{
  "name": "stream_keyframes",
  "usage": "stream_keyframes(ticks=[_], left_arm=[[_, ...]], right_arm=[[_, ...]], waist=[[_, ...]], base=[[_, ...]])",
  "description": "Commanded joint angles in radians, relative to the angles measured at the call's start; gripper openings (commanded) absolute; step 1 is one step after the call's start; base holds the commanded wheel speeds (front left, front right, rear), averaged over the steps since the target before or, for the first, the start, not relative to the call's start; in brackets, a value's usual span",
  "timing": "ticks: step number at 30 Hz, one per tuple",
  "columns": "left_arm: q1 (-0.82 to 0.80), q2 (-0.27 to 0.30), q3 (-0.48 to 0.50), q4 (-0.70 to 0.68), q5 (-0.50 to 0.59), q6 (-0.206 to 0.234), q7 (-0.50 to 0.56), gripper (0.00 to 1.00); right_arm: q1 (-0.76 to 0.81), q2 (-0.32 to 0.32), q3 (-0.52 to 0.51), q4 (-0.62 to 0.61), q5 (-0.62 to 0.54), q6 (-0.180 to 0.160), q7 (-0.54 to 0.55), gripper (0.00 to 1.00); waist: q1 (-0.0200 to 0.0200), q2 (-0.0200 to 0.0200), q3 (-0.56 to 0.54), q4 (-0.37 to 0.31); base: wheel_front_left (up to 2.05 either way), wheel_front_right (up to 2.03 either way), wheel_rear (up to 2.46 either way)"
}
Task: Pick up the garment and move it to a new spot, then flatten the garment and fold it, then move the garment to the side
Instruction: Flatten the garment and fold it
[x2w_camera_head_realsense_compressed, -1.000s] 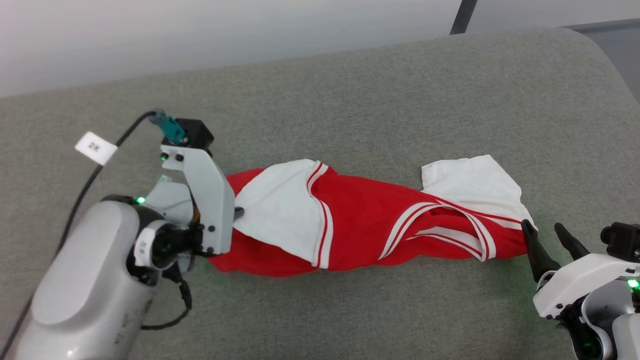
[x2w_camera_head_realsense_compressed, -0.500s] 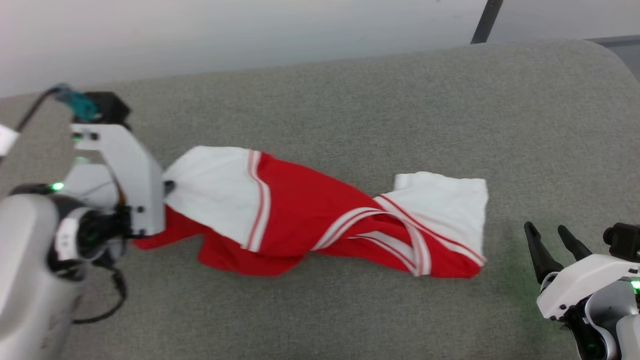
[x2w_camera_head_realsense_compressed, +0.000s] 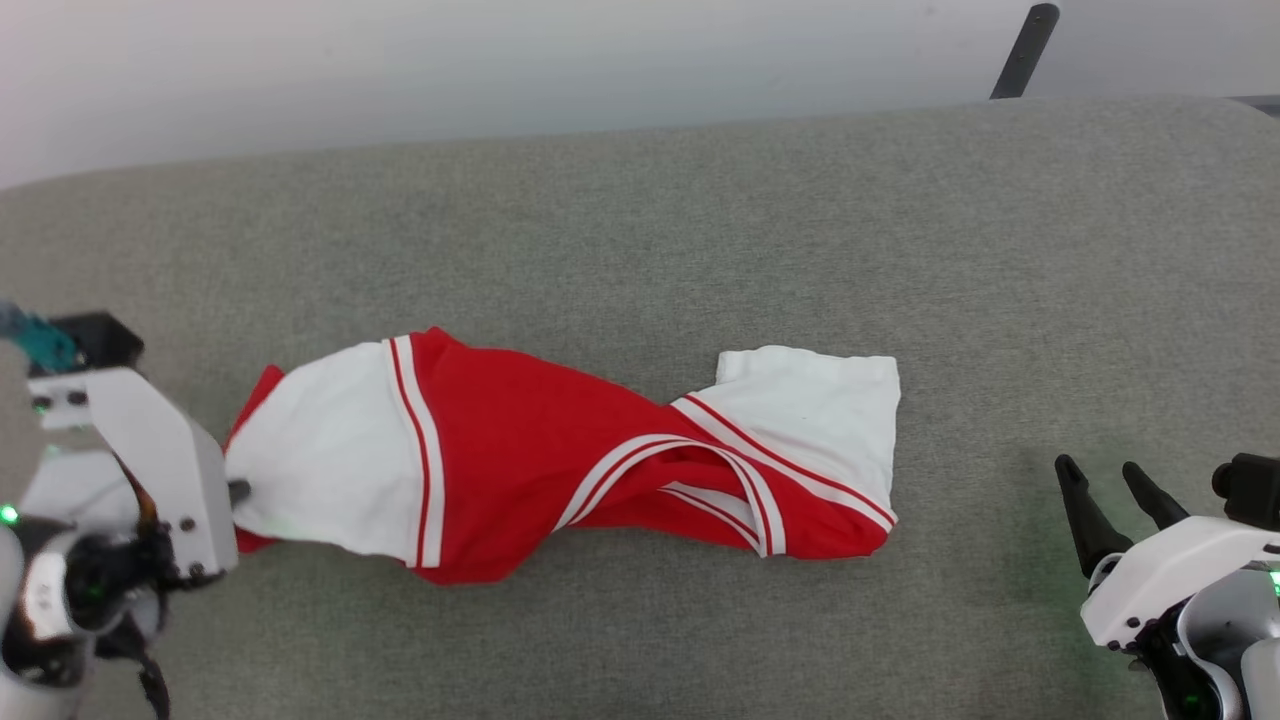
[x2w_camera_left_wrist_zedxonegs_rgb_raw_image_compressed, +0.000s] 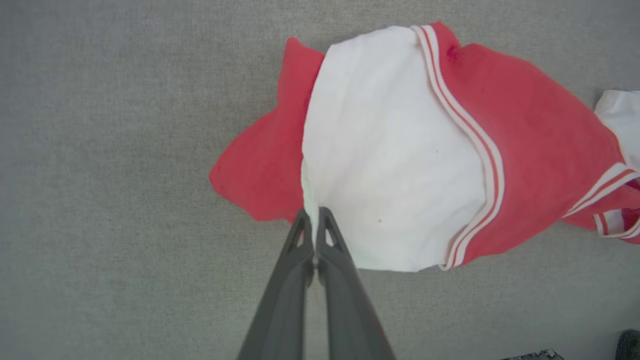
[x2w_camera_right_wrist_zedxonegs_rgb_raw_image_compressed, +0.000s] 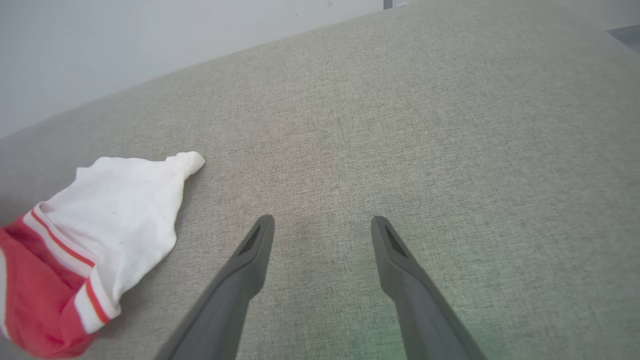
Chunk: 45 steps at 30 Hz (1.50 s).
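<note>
Across the grey fabric surface (x2w_camera_head_realsense_compressed: 700, 220) in front of the robot, the garment (x2w_camera_head_realsense_compressed: 520, 450) lies stretched out as a long, twisted bundle, running from the left side to a little past the middle. It is bunched rather than flat. Red cloth is wrung through the centre, with one white sleeve (x2w_camera_head_realsense_compressed: 320, 450) at the left end and the other white sleeve (x2w_camera_head_realsense_compressed: 820, 410) at the right end. Red-and-white striped trim (x2w_camera_head_realsense_compressed: 415, 450) marks the sleeve seams.

The left gripper (x2w_camera_left_wrist_zedxonegs_rgb_raw_image_compressed: 314, 220) is raised above the surface at the shirt's left end. Its two dark fingers are pressed together on the edge of the white sleeve, with a thin fold of white cloth nipped between the tips. A red flap (x2w_camera_left_wrist_zedxonegs_rgb_raw_image_compressed: 260, 170) spreads out on the surface just beside that sleeve.

The right gripper (x2w_camera_head_realsense_compressed: 1096, 468) sits at the lower right, well apart from the garment's right end. Its fingers are spread, with bare grey fabric showing between them. Seen from that wrist, the nearer white sleeve lies off to the left of the fingers, not touching them.

Beyond the surface's far edge stands a pale wall (x2w_camera_head_realsense_compressed: 400, 60), and a dark slanted pole (x2w_camera_head_realsense_compressed: 1020, 50) shows at the upper right.
</note>
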Motion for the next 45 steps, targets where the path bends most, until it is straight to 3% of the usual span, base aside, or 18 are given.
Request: stream_keyframes(ticks=[1,9,26,35,36,37,38,40,41,43,45], left_arm=[[0.028,-0.012,0.002,0.003,-0.009,0.006,-0.012,0.0],[0.07,-0.058,-0.023,0.06,-0.019,0.001,-0.04,0.0],[0.182,-0.088,-0.06,0.111,-0.014,0.04,-0.041,0.0],[0.221,-0.128,-0.083,0.187,-0.022,0.016,-0.085,0.0],[0.221,-0.132,-0.087,0.191,-0.022,0.013,-0.089,0.03],[0.219,-0.136,-0.088,0.194,-0.024,0.01,-0.096,0.27],[0.216,-0.139,-0.086,0.194,-0.024,0.007,-0.101,0.37],[0.214,-0.136,-0.084,0.192,-0.022,0.005,-0.108,0.42],[0.211,-0.127,-0.081,0.18,-0.014,0.005,-0.113,0.93],[0.211,-0.116,-0.077,0.159,-0.012,0.008,-0.109,1.0],[0.211,-0.108,-0.072,0.129,-0.014,0.015,-0.104,1.0]], right_arm=[[-0.007,0.002,0.004,-0.003,-0.003,-0.001,0.003,1.0],[-0.02,-0.003,0.014,0.003,0.002,-0.001,0.009,1.0],[-0.028,-0.007,0.025,0.021,0.015,-0.001,0.007,1.0],[-0.018,-0.003,0.034,0.03,0.019,-0.001,0.01,1.0],[-0.016,-0.003,0.034,0.03,0.02,-0.001,0.011,1.0],[-0.013,-0.004,0.034,0.03,0.02,-0.001,0.011,1.0],[-0.009,-0.004,0.035,0.03,0.019,-0.001,0.012,1.0],[-0.006,-0.004,0.035,0.03,0.02,-0.001,0.012,1.0],[0.0,-0.003,0.034,0.03,0.018,-0.001,0.013,1.0],[0.004,-0.003,0.033,0.029,0.016,-0.001,0.012,1.0],[0.01,-0.003,0.031,0.026,0.014,-0.001,0.013,1.0]], waist=[[0.0,0.0,0.005,0.007],[0.0,0.0,0.012,0.017],[0.0,0.0,0.008,0.026],[0.0,0.0,-0.001,0.025],[0.0,0.0,-0.002,0.026],[0.0,0.0,-0.004,0.027],[0.0,0.0,-0.006,0.027],[0.0,0.0,-0.009,0.027],[0.0,0.0,-0.014,0.028],[0.0,0.0,-0.021,0.03],[0.0,0.0,-0.027,0.033]], base=[[0.0,0.0,0.0],[0.0,0.0,0.0],[0.0,0.0,0.0],[0.0,0.0,0.0],[0.0,0.0,0.0],[0.0,0.0,0.0],[0.0,0.0,0.0],[0.0,0.0,0.0],[0.0,0.0,0.0],[0.0,0.0,0.0],[0.0,0.0,0.0]])
